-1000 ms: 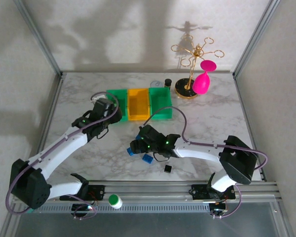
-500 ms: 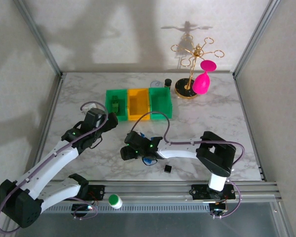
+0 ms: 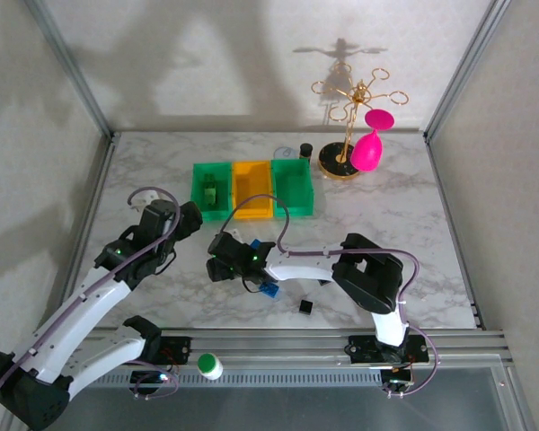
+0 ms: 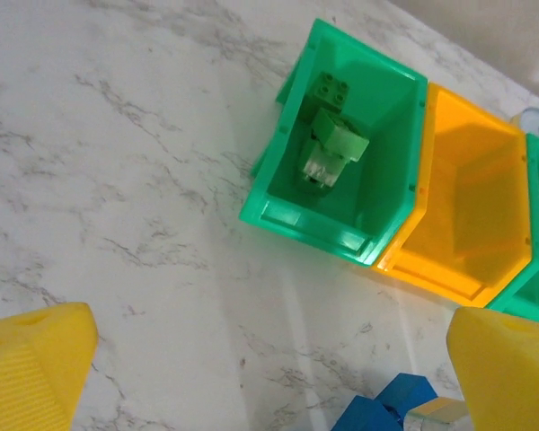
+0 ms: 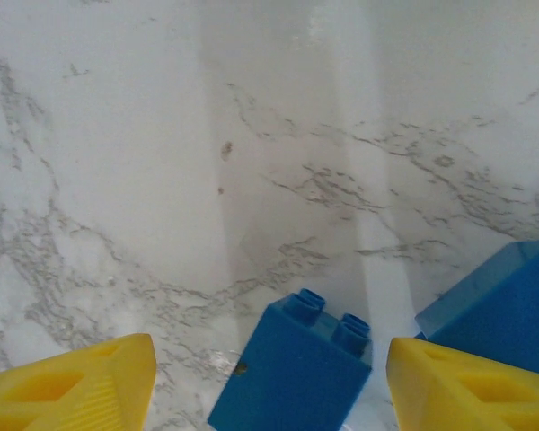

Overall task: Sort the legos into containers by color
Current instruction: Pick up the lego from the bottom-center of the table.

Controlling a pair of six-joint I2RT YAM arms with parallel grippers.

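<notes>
Left gripper (image 4: 269, 373) released, jaws spread wide; right gripper (image 5: 269, 382) parted, a blue lego (image 5: 287, 368) between its fingers but not gripped.
It hovers over the marble table (image 3: 386, 224) near the left green container (image 4: 391, 135), which holds green legos (image 4: 328, 144). Touching that bin is the yellow-orange container (image 4: 467, 206), then the right green container (image 3: 294, 184). In front of the bins, the right gripper's yellow fingers (image 5: 72, 386) stand either side of the blue lego with a gap on each side. A second blue lego (image 5: 494, 305) lies just right of it. Farther right, a black lego (image 3: 304, 307) lies alone.
</notes>
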